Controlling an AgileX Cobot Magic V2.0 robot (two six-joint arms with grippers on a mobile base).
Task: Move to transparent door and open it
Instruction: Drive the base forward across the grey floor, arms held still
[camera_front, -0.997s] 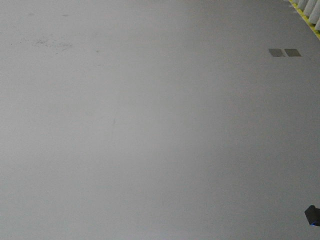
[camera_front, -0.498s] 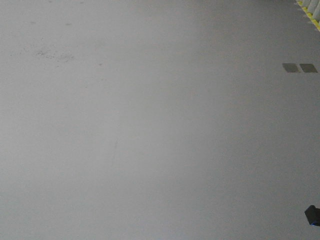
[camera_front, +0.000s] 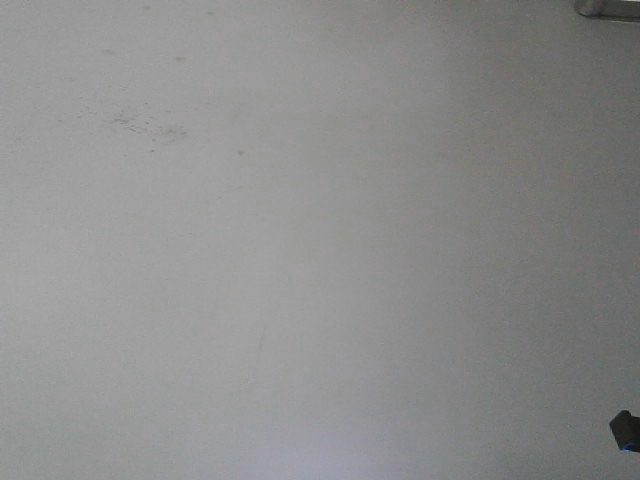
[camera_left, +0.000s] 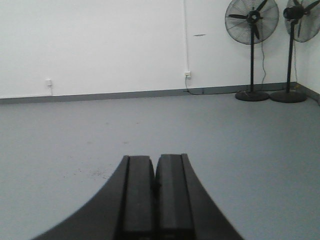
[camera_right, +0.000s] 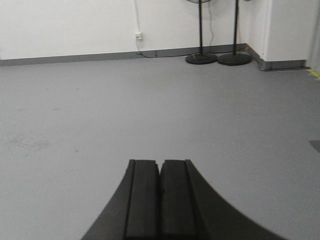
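Both claws are riding closed and empty: my left claw (camera_left: 155, 165) is showing its two dark pads pressed flat together, and my right claw (camera_right: 160, 167) is looking the same, gripping nothing.

The transparent door is not showing in any view, so I am unable to say which way it lies from either claw, how its handle runs, or which arm is nearer. Both wrists are looking across bare grey floor (camera_right: 150, 100) towards a white wall (camera_left: 100, 40). Two pedestal fans (camera_left: 252, 30) are standing off to the right, and the right wrist is catching only their poles and bases. Beside them a white boxed column (camera_right: 287, 30) is jutting out.

The front camera is staring down at floor with faint scuff marks (camera_front: 150, 125). A pale strip (camera_front: 605, 7) is being cut off at its top right corner; it may be the foot of a wall or frame, but too little is showing to tell. A small dark piece (camera_front: 625, 432) is poking in at the lower right edge, cropped.

I am judging that driving, not reaching, is the step in hand.
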